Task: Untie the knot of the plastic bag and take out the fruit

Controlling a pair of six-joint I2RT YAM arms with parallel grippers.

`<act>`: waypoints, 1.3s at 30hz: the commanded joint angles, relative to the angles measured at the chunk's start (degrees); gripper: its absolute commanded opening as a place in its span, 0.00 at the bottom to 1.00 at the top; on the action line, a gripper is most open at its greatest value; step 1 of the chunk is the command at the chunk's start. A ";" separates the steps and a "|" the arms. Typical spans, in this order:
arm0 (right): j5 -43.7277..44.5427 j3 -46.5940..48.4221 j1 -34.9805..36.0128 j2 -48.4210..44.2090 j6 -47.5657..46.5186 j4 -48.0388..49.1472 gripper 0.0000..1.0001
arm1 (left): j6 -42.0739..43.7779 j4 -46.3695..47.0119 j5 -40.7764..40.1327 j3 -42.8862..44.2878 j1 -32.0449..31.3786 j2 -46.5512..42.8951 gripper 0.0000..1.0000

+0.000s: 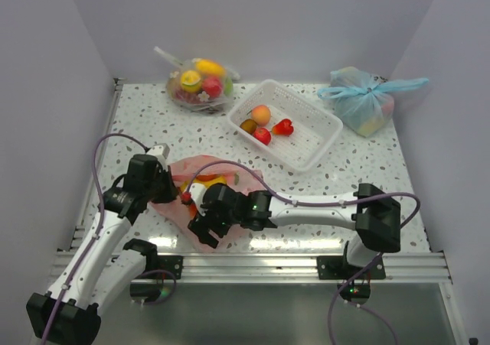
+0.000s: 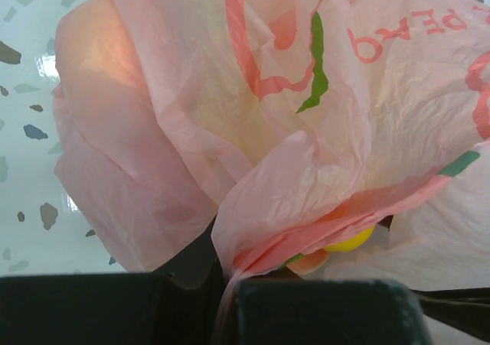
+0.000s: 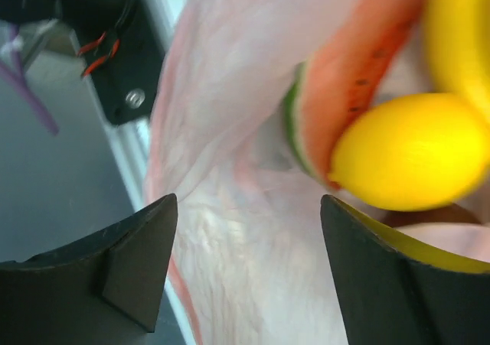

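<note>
The pink plastic bag [image 1: 222, 169] lies crumpled at the near left of the table, between both grippers. My left gripper [image 1: 173, 189] is at its left edge. In the left wrist view, my left gripper [image 2: 228, 288] is shut on a thin strand of the bag's pink film [image 2: 253, 131]. A yellow fruit [image 2: 351, 242] shows under a fold. My right gripper [image 1: 204, 224] is at the bag's near side. In its wrist view it [image 3: 246, 207] is open over the bag's film [image 3: 253, 284], beside a watermelon slice [image 3: 341, 100] and a yellow banana [image 3: 409, 161]. I cannot make out the knot.
A white basket [image 1: 321, 138] at centre right holds a peach [image 1: 261, 114], a red apple [image 1: 262, 135] and other small fruits. A clear bag of fruit [image 1: 197, 85] sits at the back left, a light blue tied bag [image 1: 364, 99] at the back right. The table's front rail [image 1: 253, 265] is near.
</note>
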 commanded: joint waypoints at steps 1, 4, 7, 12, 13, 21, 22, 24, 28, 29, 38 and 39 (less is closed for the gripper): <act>14.09 1.29 -0.49 -4.68 2.44 -0.03 0.80 | -0.40 3.50 2.00 -0.05 0.33 -2.26 0.00; 22.17 2.43 -1.10 -3.72 5.34 -1.43 0.84 | -0.31 2.18 1.92 0.48 0.33 -2.26 0.00; 25.44 2.26 -1.89 -2.23 8.33 -1.35 0.86 | 0.04 0.86 1.83 0.57 0.33 -2.87 0.00; 24.66 2.44 -2.69 2.86 9.65 -0.20 0.92 | 0.04 2.18 2.88 0.04 0.24 -4.45 0.00; 24.39 2.35 -2.78 3.49 9.57 0.32 0.92 | 0.13 2.35 3.06 -0.05 0.33 -4.89 0.00; 23.07 2.70 -3.57 7.18 7.90 5.51 0.61 | -0.48 3.23 2.54 -0.40 0.33 -7.09 0.00; 22.90 2.70 -3.65 6.14 7.64 5.86 0.52 | -0.49 3.23 2.19 -0.31 0.33 -7.61 0.00; 22.55 2.87 -3.57 4.55 6.23 6.65 0.29 | -0.66 3.32 2.09 -0.40 0.33 -8.14 0.00; 20.79 4.46 -3.57 -1.15 2.90 6.13 0.08 | -1.01 3.32 1.57 -0.40 0.33 -8.67 0.00; 20.26 4.81 -3.57 -3.52 2.19 6.21 0.05 | -0.93 3.32 1.57 -0.40 0.24 -8.76 0.00; 21.66 11.05 -7.68 -14.25 -4.49 2.70 0.00 | -1.01 3.06 1.48 -0.40 0.33 -8.32 0.00; 22.45 11.05 -9.00 -16.09 -4.67 2.70 0.00 | -0.93 3.06 1.48 -0.40 0.24 -8.32 0.00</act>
